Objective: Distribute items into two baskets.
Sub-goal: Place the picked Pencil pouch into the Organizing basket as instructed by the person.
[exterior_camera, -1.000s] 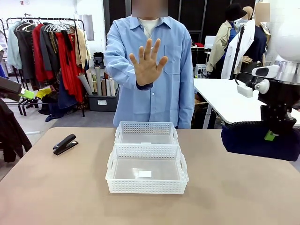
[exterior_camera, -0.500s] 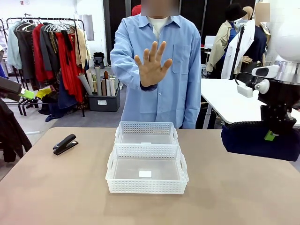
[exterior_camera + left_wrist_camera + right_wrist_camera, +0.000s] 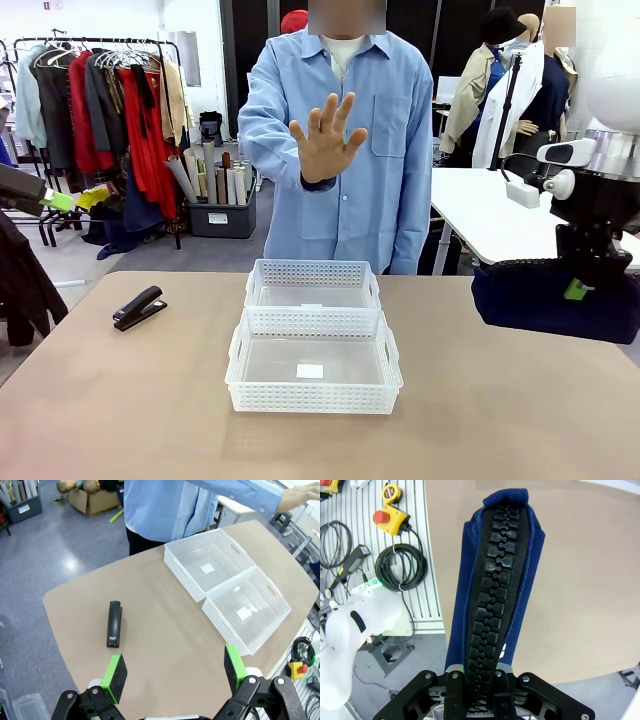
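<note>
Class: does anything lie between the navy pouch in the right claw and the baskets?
Nothing visible does. The right claw holds the navy pouch above the table, right of the near basket and far basket. The person's raised hand is high beyond them.

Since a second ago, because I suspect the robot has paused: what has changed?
The person shifted slightly toward the robot's right, raised hand moving along. Unchanged: right gripper shut on the pouch, stapler on the table, near basket and far basket empty.
</note>
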`<state>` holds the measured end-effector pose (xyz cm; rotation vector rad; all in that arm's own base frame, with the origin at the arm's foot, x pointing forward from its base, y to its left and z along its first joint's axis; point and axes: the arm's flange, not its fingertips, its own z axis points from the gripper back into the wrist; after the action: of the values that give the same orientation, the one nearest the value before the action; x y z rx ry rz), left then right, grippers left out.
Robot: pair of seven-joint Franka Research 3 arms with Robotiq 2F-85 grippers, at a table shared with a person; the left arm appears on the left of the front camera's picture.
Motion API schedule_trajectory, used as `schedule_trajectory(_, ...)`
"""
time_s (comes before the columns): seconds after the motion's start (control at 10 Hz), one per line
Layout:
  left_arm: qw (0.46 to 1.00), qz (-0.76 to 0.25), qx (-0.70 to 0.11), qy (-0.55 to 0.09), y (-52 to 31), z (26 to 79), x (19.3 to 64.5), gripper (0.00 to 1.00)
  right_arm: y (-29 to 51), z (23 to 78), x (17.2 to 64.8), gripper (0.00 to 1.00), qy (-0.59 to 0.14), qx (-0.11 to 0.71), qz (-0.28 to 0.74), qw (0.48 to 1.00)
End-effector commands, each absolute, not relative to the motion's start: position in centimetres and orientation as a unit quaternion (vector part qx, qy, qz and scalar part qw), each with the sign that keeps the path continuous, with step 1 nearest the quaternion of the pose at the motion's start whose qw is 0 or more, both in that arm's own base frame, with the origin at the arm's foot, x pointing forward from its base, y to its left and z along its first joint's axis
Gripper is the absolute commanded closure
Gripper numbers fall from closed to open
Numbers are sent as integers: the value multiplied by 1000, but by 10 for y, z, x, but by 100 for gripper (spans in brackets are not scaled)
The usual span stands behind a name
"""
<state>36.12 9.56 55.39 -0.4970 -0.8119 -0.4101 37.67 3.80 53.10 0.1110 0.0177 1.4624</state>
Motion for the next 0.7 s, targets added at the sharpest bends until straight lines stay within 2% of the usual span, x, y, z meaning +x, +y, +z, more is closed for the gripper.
schedule_trajectory(0.0, 863, -200, -245, -395, 95, 554, 363, 0, 38, 532, 375, 100, 8, 51, 664, 746)
schedule_trajectory(0.6, 863, -200, -245, -395, 95, 554, 363, 0, 38, 532, 375, 100, 8, 51, 664, 746)
